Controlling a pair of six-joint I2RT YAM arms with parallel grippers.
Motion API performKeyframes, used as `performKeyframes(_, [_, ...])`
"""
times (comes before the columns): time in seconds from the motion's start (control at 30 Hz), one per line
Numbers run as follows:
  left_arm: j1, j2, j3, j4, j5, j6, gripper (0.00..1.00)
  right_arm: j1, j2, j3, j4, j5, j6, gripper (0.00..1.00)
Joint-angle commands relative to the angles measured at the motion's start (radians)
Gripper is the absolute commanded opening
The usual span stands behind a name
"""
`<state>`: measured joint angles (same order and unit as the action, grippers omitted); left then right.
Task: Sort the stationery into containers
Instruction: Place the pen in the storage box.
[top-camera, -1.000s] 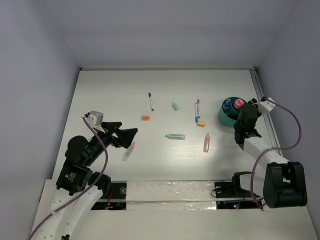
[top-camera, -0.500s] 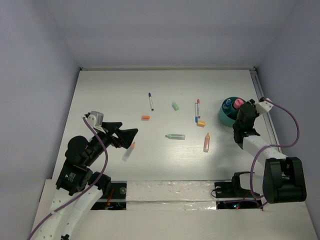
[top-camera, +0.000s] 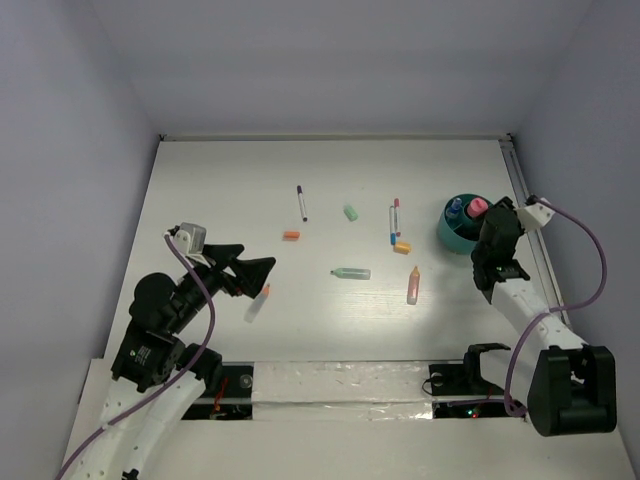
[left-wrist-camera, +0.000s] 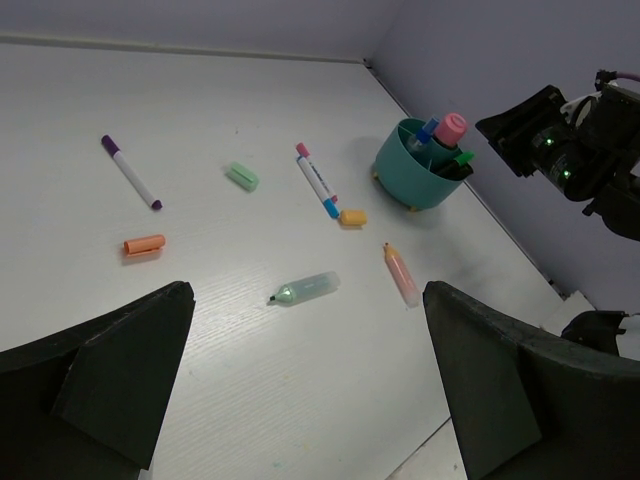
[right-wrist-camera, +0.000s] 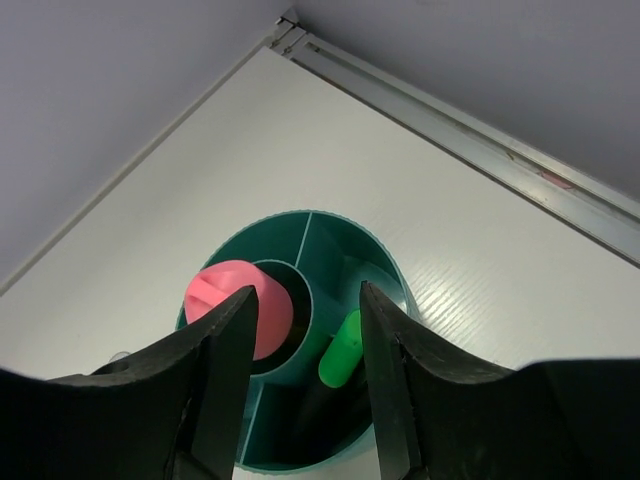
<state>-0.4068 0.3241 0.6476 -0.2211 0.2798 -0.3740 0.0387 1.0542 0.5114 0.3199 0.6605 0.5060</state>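
Note:
The teal tub (top-camera: 448, 236) stands at the right and holds a pink-capped tube (top-camera: 478, 206) and a blue item. My right gripper (top-camera: 487, 232) hovers open and empty over it. In the right wrist view the fingers (right-wrist-camera: 220, 350) frame the tub (right-wrist-camera: 395, 275), the pink cap (right-wrist-camera: 235, 300) and a green-capped marker (right-wrist-camera: 342, 348). My left gripper (top-camera: 255, 258) is open and empty above the near left table. A pale-green marker (top-camera: 351, 273), a salmon marker (top-camera: 412, 285), two pens (top-camera: 393, 220), a purple-capped pen (top-camera: 301, 202), orange caps (top-camera: 291, 235) and a green cap (top-camera: 350, 212) lie loose.
Another pale marker with an orange tip (top-camera: 258, 303) lies just below my left gripper. A metal rail (top-camera: 520, 180) runs along the table's right edge beside the tub. In the left wrist view (left-wrist-camera: 307, 300) the right arm (left-wrist-camera: 570, 150) shows beyond the tub (left-wrist-camera: 410, 175).
The right arm has shifted slightly to the right, with its gripper now open wider over the tub. The left arm and the loose items have not moved.

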Motion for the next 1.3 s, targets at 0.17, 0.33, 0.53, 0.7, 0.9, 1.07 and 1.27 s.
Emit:
performKeyframes(0.17, [-0.006, -0.020, -0.003, 0.049, 0.001, 0.012, 0.99, -0.039, 0.005, 0.096, -0.090, 0.070, -0.027, 0.29])
performKeyframes(0.33, [-0.015, -0.039, -0.002, 0.049, -0.005, 0.012, 0.99, -0.169, 0.156, 0.246, -0.195, -0.095, -0.043, 0.15])
performKeyframes(0.53, [-0.033, -0.049, -0.005, 0.048, -0.010, 0.010, 0.99, -0.218, 0.360, 0.418, -0.373, -0.234, -0.063, 0.31])
performKeyframes(0.7, [-0.044, -0.059, -0.003, 0.046, -0.017, 0.012, 0.99, -0.229, 0.412, 0.441, -0.435, -0.266, -0.028, 0.34])
performKeyframes(0.9, [-0.062, -0.069, -0.002, 0.043, -0.024, 0.012, 0.99, -0.229, 0.386, 0.378, -0.433, -0.272, -0.009, 0.33])
performKeyframes(1.07, [-0.072, -0.079, -0.002, 0.042, -0.027, 0.010, 0.99, -0.229, 0.307, 0.289, -0.441, -0.285, 0.003, 0.35])
performKeyframes(1.27, [-0.081, -0.092, -0.002, 0.043, -0.027, 0.010, 0.99, -0.229, 0.169, 0.228, -0.501, -0.328, -0.012, 0.44])
